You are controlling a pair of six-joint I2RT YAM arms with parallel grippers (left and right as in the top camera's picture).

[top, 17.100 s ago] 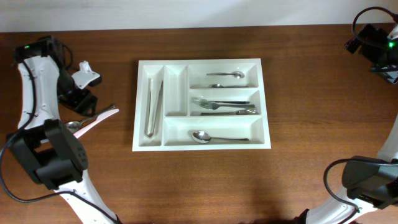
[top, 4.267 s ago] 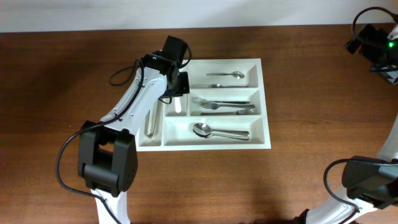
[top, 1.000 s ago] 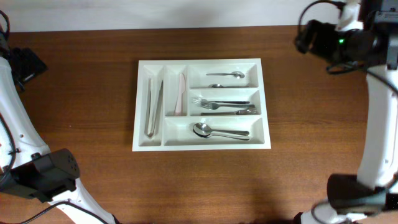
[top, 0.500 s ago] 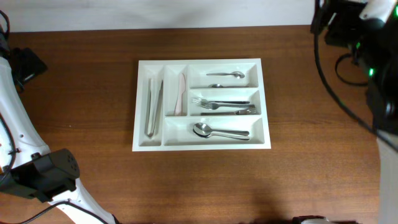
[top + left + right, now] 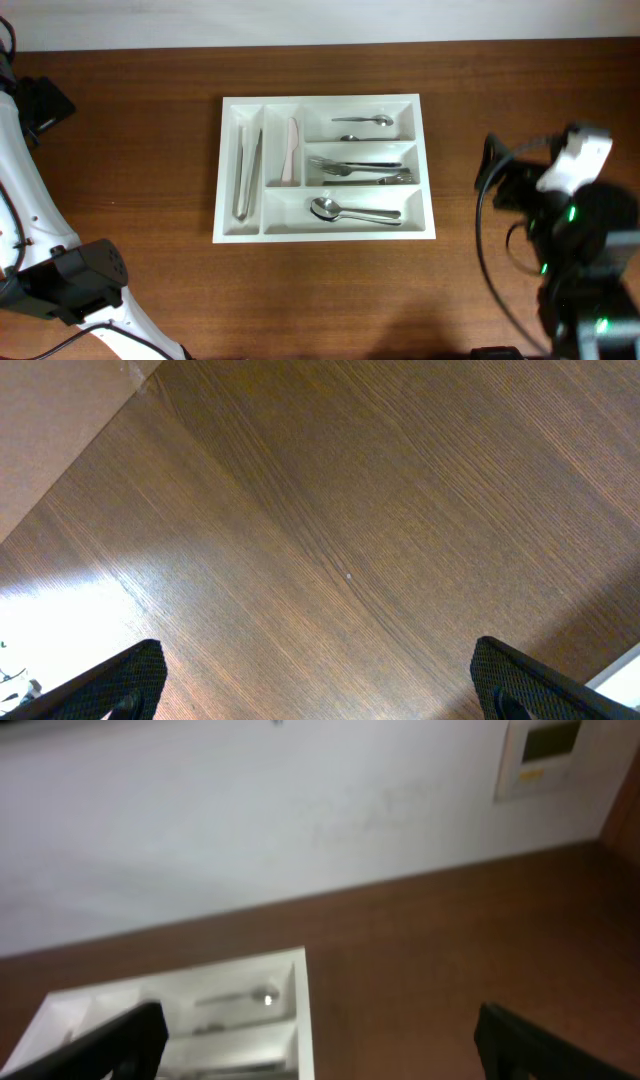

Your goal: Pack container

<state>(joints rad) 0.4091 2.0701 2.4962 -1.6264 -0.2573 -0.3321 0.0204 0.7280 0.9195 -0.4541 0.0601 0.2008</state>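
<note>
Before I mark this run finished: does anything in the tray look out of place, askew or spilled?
Nothing stands out. In the container, the tongs, knife, forks and spoons each lie inside one compartment, none across a divider.

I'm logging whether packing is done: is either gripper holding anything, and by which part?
Nothing is held. The left gripper and the right gripper both stand open and empty, away from the white rectangular plastic cutlery tray.
</note>
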